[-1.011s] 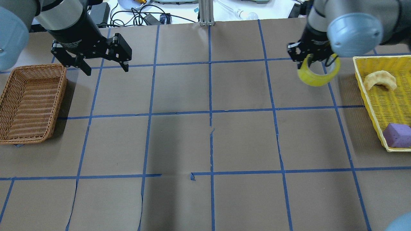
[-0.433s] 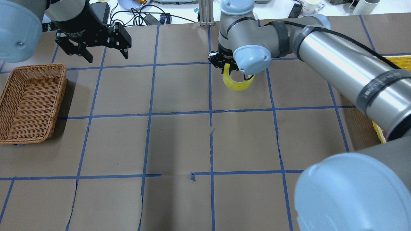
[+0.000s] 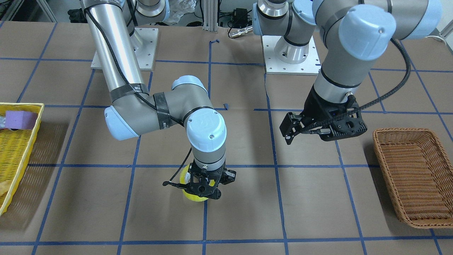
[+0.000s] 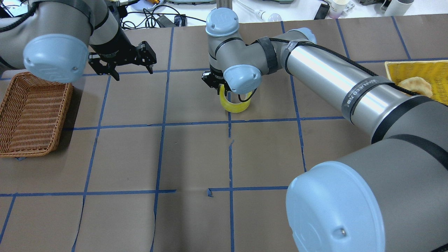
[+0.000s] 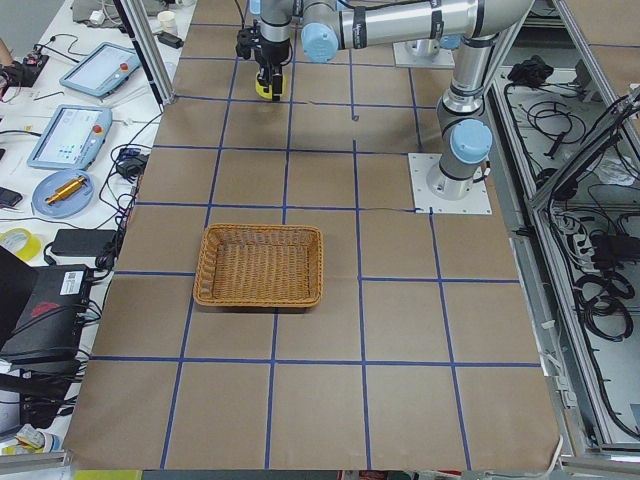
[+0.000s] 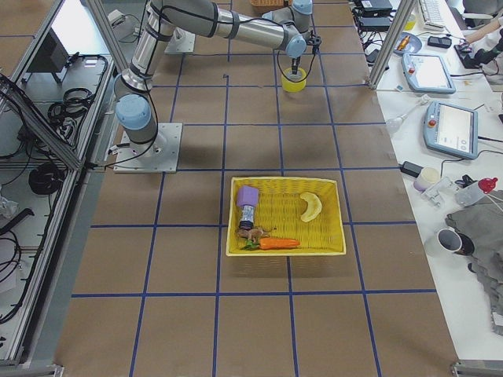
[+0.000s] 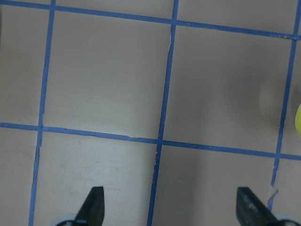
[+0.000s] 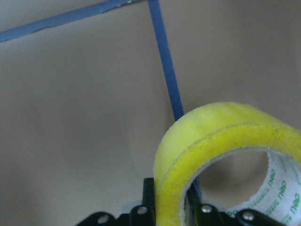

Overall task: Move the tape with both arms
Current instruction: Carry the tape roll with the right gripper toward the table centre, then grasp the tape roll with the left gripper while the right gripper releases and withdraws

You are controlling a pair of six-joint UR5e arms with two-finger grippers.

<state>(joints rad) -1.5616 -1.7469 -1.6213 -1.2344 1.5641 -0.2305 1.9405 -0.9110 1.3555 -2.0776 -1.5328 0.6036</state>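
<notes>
The overhead exterior view shows the right arm (image 4: pixel 325 80) reaching far across the table (image 4: pixel 196 157) to the middle. Its right gripper (image 4: pixel 217 83) points down and is closed on the tape (image 4: pixel 235 105). The tape is a fat yellow ring, and it is held level, hole facing up, under the gripper. In the right wrist view, the wall of the ring sits pinched between the two black fingers (image 8: pixel 149 195), with one finger on the outside and one inside the hole. The tape hangs right by a blue line (image 4: pixel 230 147) on the brown table. It is low, but the pictures do not show if it touches the table.

The left gripper (image 4: pixel 133 72) is up in the air, to the side of the tape and well apart from it. Its two fingers are spread wide and hold nothing. The left wrist view looks down on bare table between the two fingertips (image 7: pixel 95 206).

A brown basket (image 4: pixel 69 87) sits near the left arm (image 4: pixel 56 52). A yellow basket (image 4: pixel 389 65) sits at the far right side, with a purple block (image 6: pixel 247 195) in it.
</notes>
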